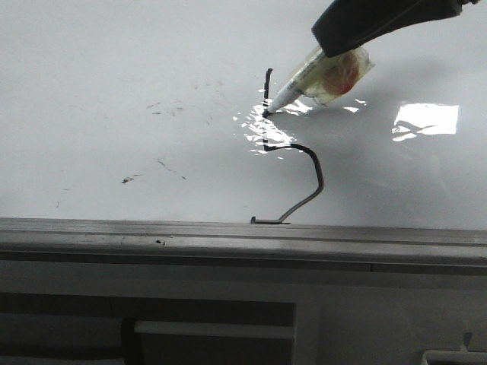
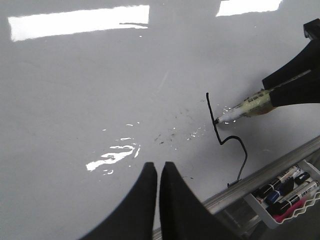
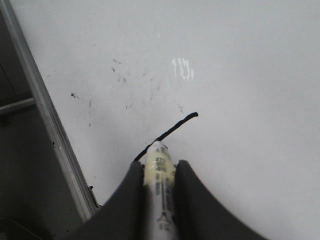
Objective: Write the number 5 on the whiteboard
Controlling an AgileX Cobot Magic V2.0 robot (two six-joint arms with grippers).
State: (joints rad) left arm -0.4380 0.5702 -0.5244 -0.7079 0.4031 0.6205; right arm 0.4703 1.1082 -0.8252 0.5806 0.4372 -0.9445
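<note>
The right gripper (image 1: 338,57) had its fingers clamped on the marker (image 1: 293,85), tip touching the whiteboard (image 1: 114,68) midway along the number 5 (image 1: 304,163) upright; its top bar looked undrawn, calling for steady pressure. The left gripper (image 2: 158,172) fingers were closed, empty.

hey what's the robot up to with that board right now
The right gripper is clamped on a marker and is drawing on the whiteboard. Its tip rests on the black line of the number 5, partway along the upright. The upright, the curved belly and the small tail near the board's metal rim are drawn, but no top bar shows. The left gripper hovers over the board, shut and holding nothing. A tray of spare markers sits beyond the rim.
</note>
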